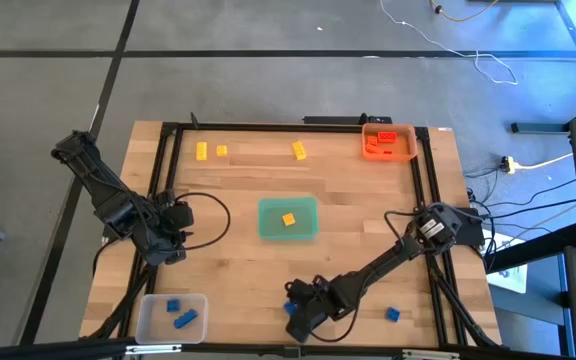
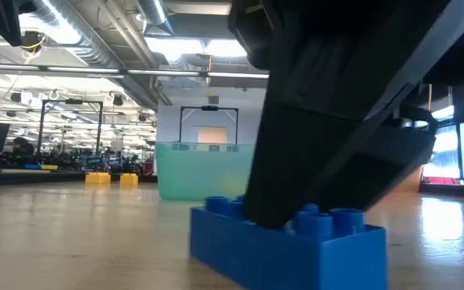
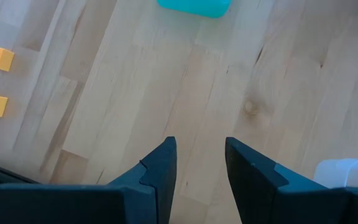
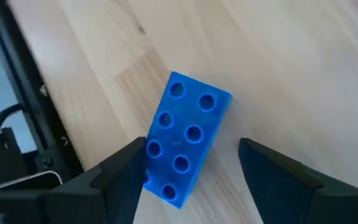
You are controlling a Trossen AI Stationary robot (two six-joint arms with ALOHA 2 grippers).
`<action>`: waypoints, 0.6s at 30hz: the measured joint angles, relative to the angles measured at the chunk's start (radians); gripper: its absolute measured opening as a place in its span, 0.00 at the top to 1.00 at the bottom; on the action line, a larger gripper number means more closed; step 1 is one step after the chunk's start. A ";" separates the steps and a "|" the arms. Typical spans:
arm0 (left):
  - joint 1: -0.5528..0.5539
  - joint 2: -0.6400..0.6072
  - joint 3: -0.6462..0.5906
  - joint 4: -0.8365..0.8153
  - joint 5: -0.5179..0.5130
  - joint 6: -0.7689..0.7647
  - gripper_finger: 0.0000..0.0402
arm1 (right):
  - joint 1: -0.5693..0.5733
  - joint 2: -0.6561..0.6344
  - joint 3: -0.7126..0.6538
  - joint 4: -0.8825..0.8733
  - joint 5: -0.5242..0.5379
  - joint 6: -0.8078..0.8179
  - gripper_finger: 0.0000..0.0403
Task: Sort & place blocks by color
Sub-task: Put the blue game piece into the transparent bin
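Note:
A blue block (image 4: 188,146) lies flat, studs up, near the table's front edge (image 1: 290,306). My right gripper (image 4: 191,150) is open and tipped down over it, one finger on each long side; in the low view its dark body (image 2: 337,121) stands right behind the block (image 2: 284,242). My left gripper (image 3: 197,165) hangs open and holding nothing above the left part of the table (image 1: 168,238). A second blue block (image 1: 392,314) lies to the right. Three yellow blocks (image 1: 201,151) (image 1: 222,151) (image 1: 299,151) lie along the far edge. My right gripper straddles the blue block across its length, slanting down from the table's right. One finger (image 4: 126,171) stands close against the block's long side (image 4: 149,163); I cannot tell whether it touches. The other finger (image 4: 272,174) is clear of it. The block lies flat on the table.
A green tray (image 1: 288,219) at the middle holds one yellow block. An orange tray (image 1: 388,141) at the far right holds orange-red blocks. A clear tray (image 1: 173,317) at the near left holds blue blocks. A black frame rail (image 1: 298,126) rims the table.

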 joint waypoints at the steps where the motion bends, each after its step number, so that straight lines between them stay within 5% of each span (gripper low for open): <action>1: 0.000 0.000 0.000 0.000 0.000 0.000 0.68 | 0.000 -0.002 0.000 -0.010 -0.002 0.023 0.36; 8: 0.000 0.000 0.000 0.000 0.000 0.003 0.68 | -0.020 -0.053 -0.006 -0.148 -0.059 0.177 0.36; 18: 0.000 0.000 0.000 0.003 0.000 0.052 0.68 | -0.063 -0.112 -0.012 -0.216 -0.094 0.189 0.36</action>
